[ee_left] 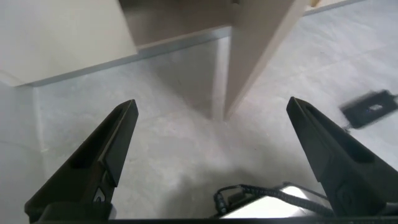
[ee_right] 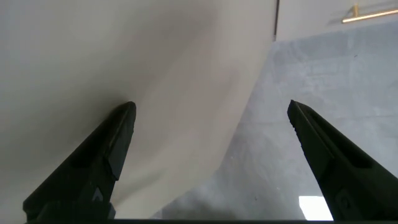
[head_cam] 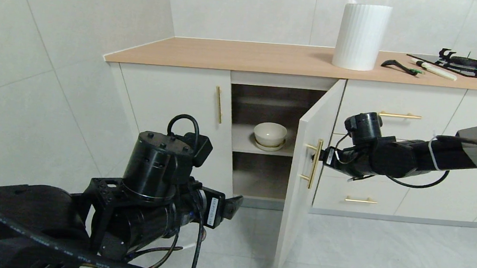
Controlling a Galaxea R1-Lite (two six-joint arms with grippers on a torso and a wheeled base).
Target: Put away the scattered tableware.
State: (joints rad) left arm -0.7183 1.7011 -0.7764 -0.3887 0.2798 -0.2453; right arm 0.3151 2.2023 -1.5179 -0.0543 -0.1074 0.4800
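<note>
A cream bowl (head_cam: 269, 133) sits on a small plate (head_cam: 268, 146) on the middle shelf of the open cupboard. Its door (head_cam: 302, 191) swings out toward me. My right gripper (head_cam: 319, 155) is at the door's gold handle (head_cam: 315, 163). In the right wrist view this gripper (ee_right: 211, 149) is open, with the pale door face (ee_right: 124, 56) close ahead and nothing between the fingers. My left gripper (head_cam: 232, 207) hangs low before the cupboard, open and empty (ee_left: 211, 143), over the floor near the door's bottom edge (ee_left: 261, 56).
On the wooden counter (head_cam: 249, 57) stand a tall white ribbed container (head_cam: 361, 37), a black-handled utensil (head_cam: 399, 67) and a white-handled one (head_cam: 436, 70), beside a gas hob (head_cam: 473, 64). Drawers with gold handles (head_cam: 400, 115) lie behind my right arm. Grey floor tiles (head_cam: 383, 259) stretch below.
</note>
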